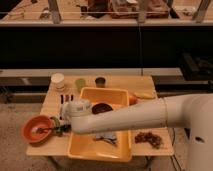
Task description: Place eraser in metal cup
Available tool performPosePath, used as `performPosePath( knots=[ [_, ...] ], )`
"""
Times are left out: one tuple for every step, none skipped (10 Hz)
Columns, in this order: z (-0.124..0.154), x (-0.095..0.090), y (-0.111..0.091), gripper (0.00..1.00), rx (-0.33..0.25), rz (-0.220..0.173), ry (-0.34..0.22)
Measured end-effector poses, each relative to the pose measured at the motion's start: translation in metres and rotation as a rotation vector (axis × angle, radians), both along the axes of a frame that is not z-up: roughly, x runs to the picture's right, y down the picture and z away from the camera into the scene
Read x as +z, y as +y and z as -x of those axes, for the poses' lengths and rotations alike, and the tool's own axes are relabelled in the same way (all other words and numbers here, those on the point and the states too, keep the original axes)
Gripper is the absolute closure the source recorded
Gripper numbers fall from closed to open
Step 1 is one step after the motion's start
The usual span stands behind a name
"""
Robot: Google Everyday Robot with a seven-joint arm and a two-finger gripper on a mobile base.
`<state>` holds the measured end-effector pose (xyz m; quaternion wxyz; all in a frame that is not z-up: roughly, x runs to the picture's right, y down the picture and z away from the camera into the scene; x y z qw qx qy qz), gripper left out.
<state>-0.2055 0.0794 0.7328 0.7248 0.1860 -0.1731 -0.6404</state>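
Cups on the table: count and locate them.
3, in a row along the far edge: white paper cup leftmost, pale green cup middle, metal cup rightmost. The arm may hide more; the gripper hovers beside the orange bowl.

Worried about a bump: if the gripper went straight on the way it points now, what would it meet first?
The gripper, high beside the yellow tub, points down and toward the far edge; the table top near the white cup looks first in line, though depth is unclear.
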Motion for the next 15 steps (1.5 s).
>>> performPosePath(
  knots=[
    [-0.004,-0.002,-0.002,1.00,0.013,-0.004,-0.001],
    [-0.011,-0.006,-0.004,1.00,0.035,-0.014,-0.008],
    [-0.018,-0.010,-0.005,1.00,0.057,-0.023,-0.020],
    [-0.024,-0.013,-0.006,1.00,0.075,-0.030,-0.027],
    [-0.031,-0.017,-0.006,1.00,0.094,-0.038,-0.034],
    [-0.034,-0.020,-0.006,1.00,0.104,-0.041,-0.037],
    [-0.038,-0.024,-0.006,1.00,0.116,-0.046,-0.033],
    [-0.042,-0.026,-0.006,1.00,0.124,-0.049,-0.029],
    [-0.046,-0.029,-0.006,1.00,0.135,-0.054,-0.022],
    [-0.048,-0.032,-0.007,1.00,0.141,-0.059,-0.017],
    [-0.049,-0.034,-0.007,1.00,0.145,-0.063,-0.015],
    [-0.054,-0.036,-0.009,1.00,0.153,-0.069,-0.004],
    [-0.057,-0.038,-0.010,1.00,0.158,-0.071,0.006],
    [-0.060,-0.040,-0.012,1.00,0.163,-0.070,0.017],
    [-0.064,-0.042,-0.015,1.00,0.169,-0.067,0.033]
  ],
)
